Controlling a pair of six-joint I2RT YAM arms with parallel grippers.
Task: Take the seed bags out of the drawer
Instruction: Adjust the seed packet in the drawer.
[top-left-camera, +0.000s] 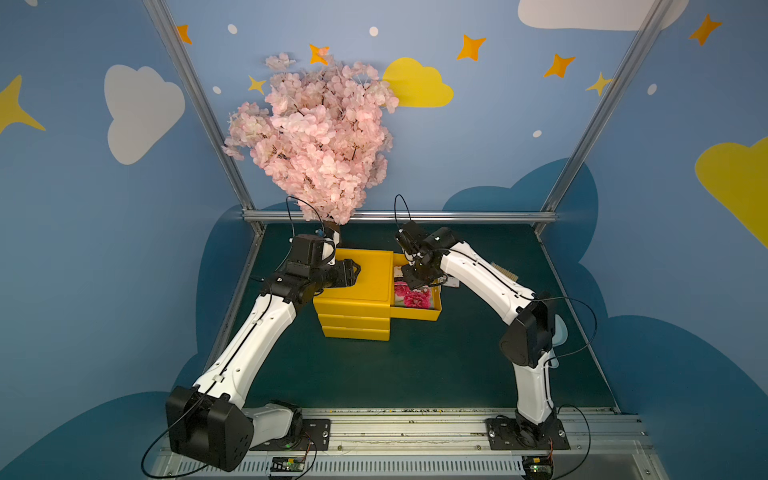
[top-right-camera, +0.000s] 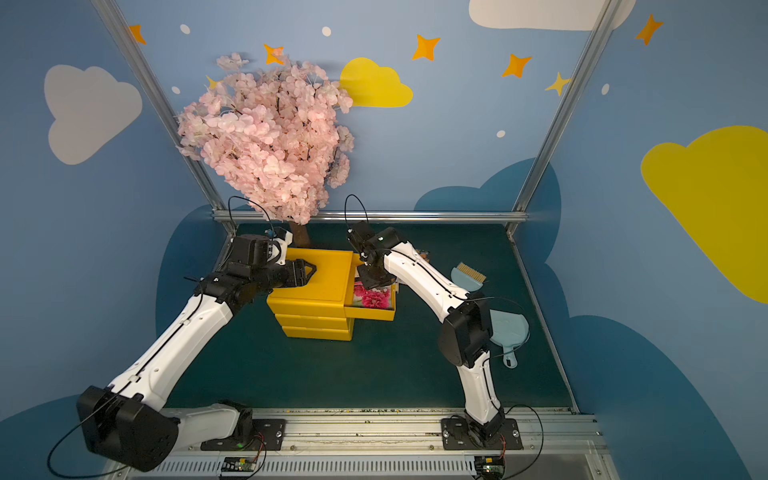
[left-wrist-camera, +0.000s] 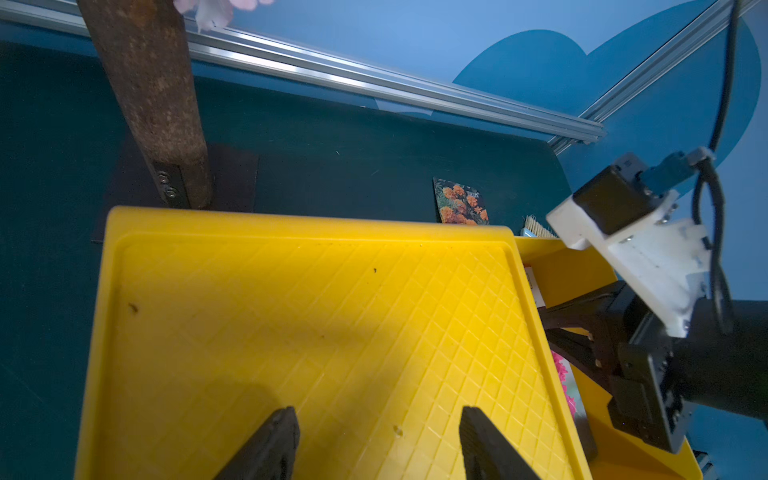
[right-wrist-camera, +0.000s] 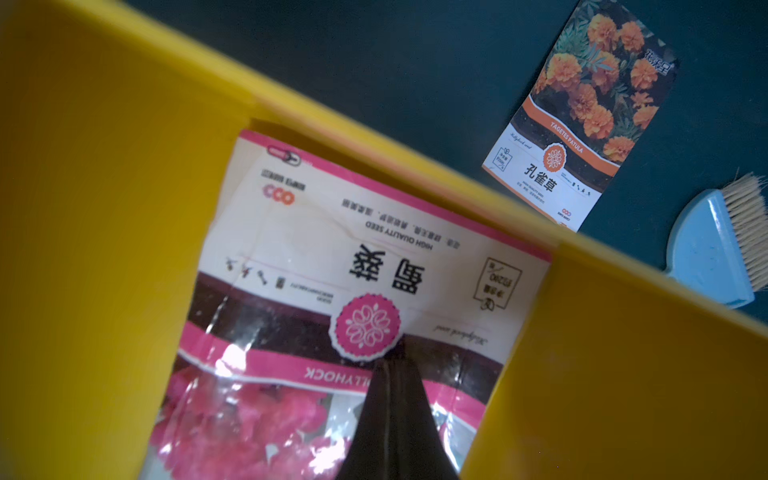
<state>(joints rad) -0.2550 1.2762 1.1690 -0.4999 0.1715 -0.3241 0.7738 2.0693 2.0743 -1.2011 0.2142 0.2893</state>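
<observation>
Lying face up in the open drawer (right-wrist-camera: 104, 208), the pink seed bag (right-wrist-camera: 332, 270) has the right gripper (right-wrist-camera: 392, 365) on its middle, jaws closed together; whether they pinch the film I cannot tell. An orange seed bag (right-wrist-camera: 582, 116) lies on the green table (top-left-camera: 374, 374) beyond the drawer's far wall, near a blue brush (right-wrist-camera: 715, 249). Further left, the left gripper (left-wrist-camera: 378, 424) hovers half open and empty over the yellow cabinet (left-wrist-camera: 291, 311).

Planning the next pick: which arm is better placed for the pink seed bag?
Right. The right gripper is shut inside the drawer at the pink seed bag; the left gripper is open over the cabinet.
</observation>
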